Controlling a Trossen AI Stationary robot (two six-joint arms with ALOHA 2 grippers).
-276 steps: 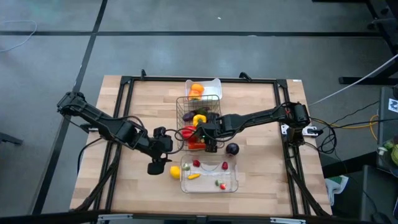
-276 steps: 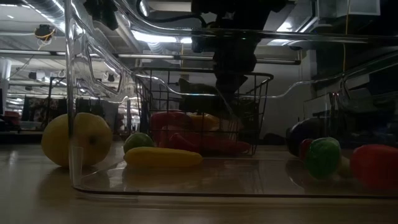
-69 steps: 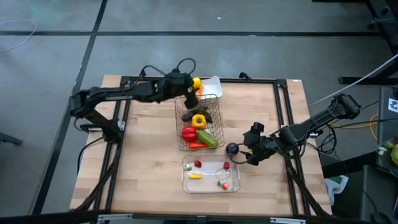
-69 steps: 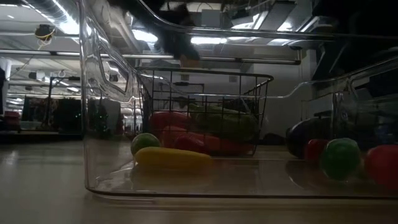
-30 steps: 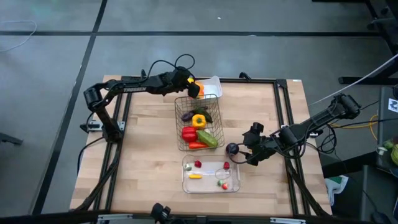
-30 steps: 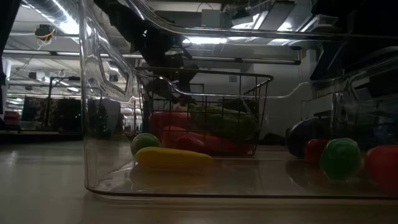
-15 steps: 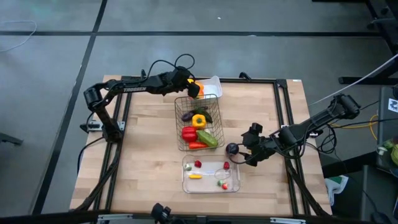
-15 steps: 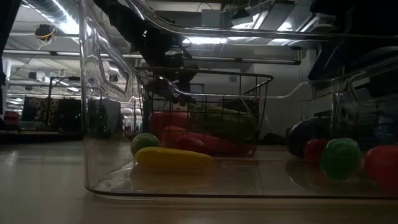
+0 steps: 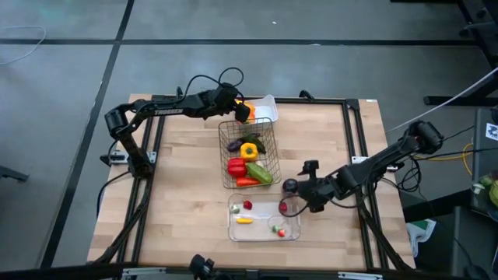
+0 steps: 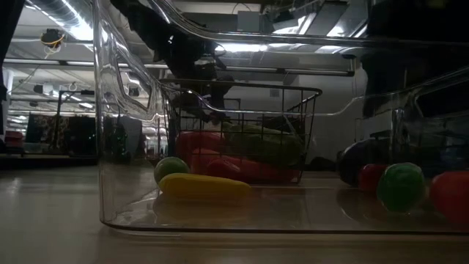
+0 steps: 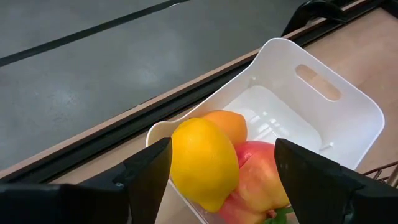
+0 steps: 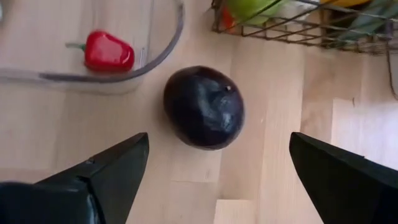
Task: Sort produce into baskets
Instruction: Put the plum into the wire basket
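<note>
The white tray [image 11: 348, 118] stands at the table's far edge with an orange [image 11: 227, 124] and a red-yellow fruit [image 11: 261, 180] in it. A lemon [image 11: 202, 162] lies on top of them. My left gripper [image 11: 222, 142] hangs open over it, one finger on each side. A dark purple round fruit [image 12: 204, 107] rests on the table between the wire basket [image 9: 222, 148] and the clear tray [image 9: 261, 232]. My right gripper [image 12: 218, 135] is open, low at the fruit's right, its fingers standing on either side of it without touching. My left gripper has the lemon close against the inner side of one finger [image 11: 149, 171]; I cannot tell whether they touch. The other finger stands apart from it. The lemon rests on the fruits in the white tray.
The wire basket holds peppers, a cucumber and purple produce. In the clear tray lie a small red pepper [image 12: 109, 53], a yellow piece [image 10: 194, 185] and small round things. The table's left half and near right corner are bare wood [image 9: 171, 202].
My right gripper has moved toward the table's right edge, closing in on the purple fruit with its fingers still wide. The fruit has stayed in place.
</note>
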